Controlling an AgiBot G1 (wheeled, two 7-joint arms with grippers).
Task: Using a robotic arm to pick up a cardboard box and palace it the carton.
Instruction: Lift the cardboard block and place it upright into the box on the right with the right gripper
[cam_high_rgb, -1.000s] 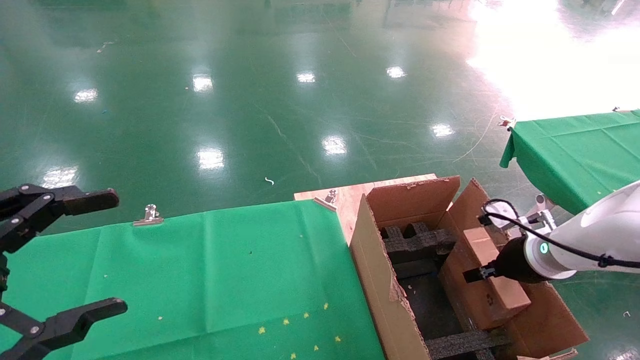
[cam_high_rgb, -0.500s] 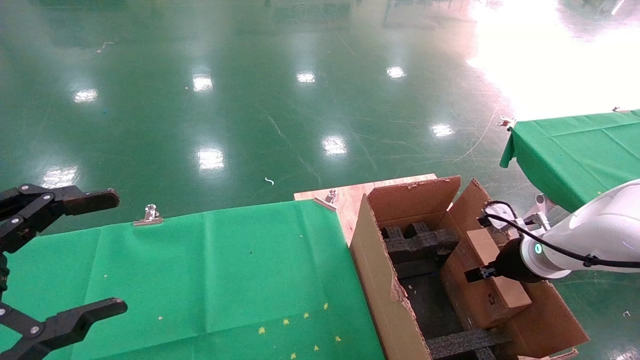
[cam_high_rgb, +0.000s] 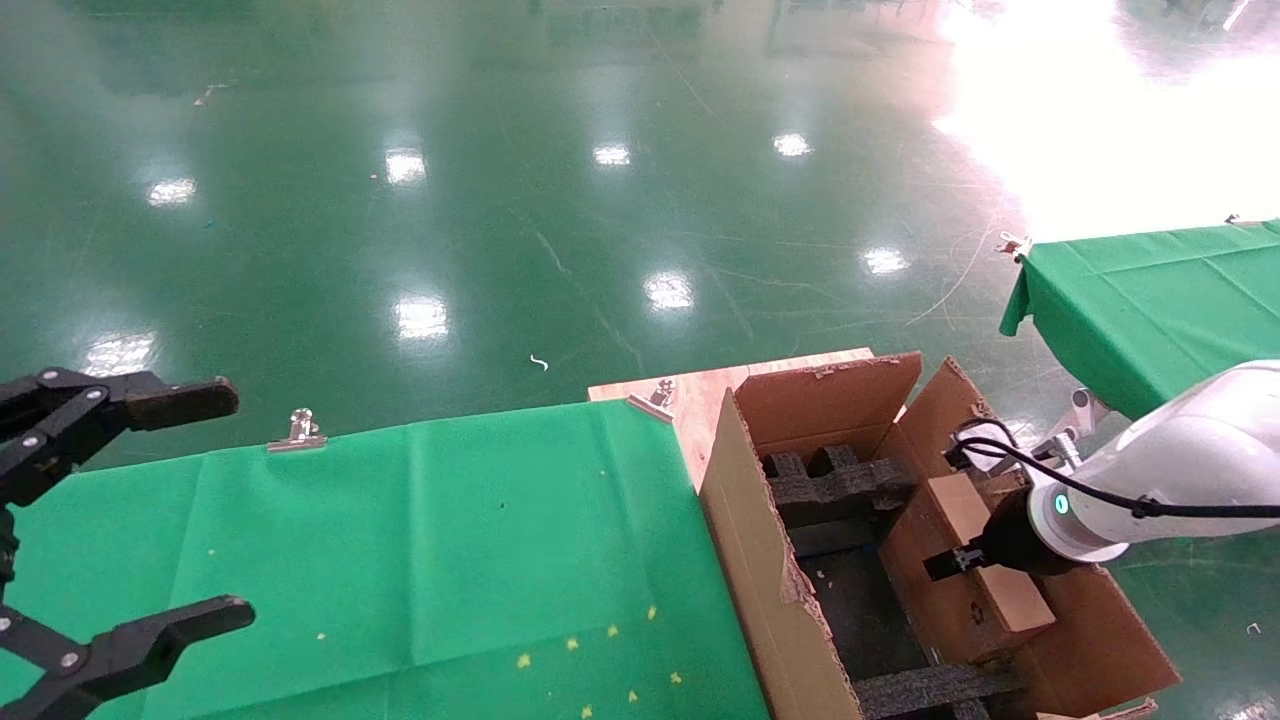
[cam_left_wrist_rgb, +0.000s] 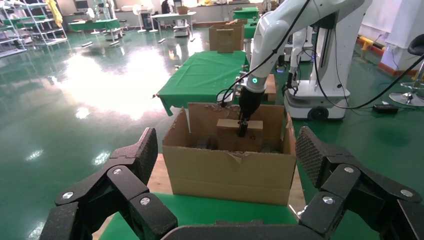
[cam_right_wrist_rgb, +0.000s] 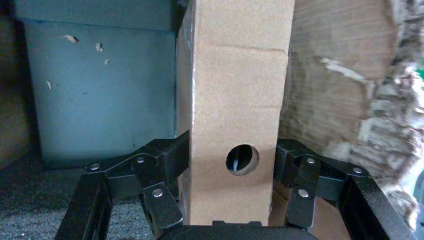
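The large torn-edged carton (cam_high_rgb: 760, 570) stands on the right with black foam blocks (cam_high_rgb: 840, 485) inside. My right gripper (cam_high_rgb: 975, 562), on the white robotic arm (cam_high_rgb: 1180, 470), is shut on the slim cardboard box (cam_high_rgb: 950, 600) and holds it on edge inside the carton, against its right wall. In the right wrist view the black fingers (cam_right_wrist_rgb: 160, 167) clamp both faces of the box (cam_right_wrist_rgb: 235, 90), whose round hole faces the camera. My left gripper (cam_high_rgb: 235, 505) is open and empty at the far left. The left wrist view shows the carton (cam_left_wrist_rgb: 230, 172), the box (cam_left_wrist_rgb: 255, 139) and the right arm (cam_left_wrist_rgb: 280, 30).
A green cloth table (cam_high_rgb: 400, 540) lies left of the carton, with metal clips (cam_high_rgb: 297, 430) on its far edge and a wooden board (cam_high_rgb: 700, 390) beside it. A second green table (cam_high_rgb: 1150, 300) stands at the far right. Shiny green floor lies beyond.
My right gripper has moved down and slightly left with the cardboard box, sinking it deeper into the carton. The left arm has not moved.
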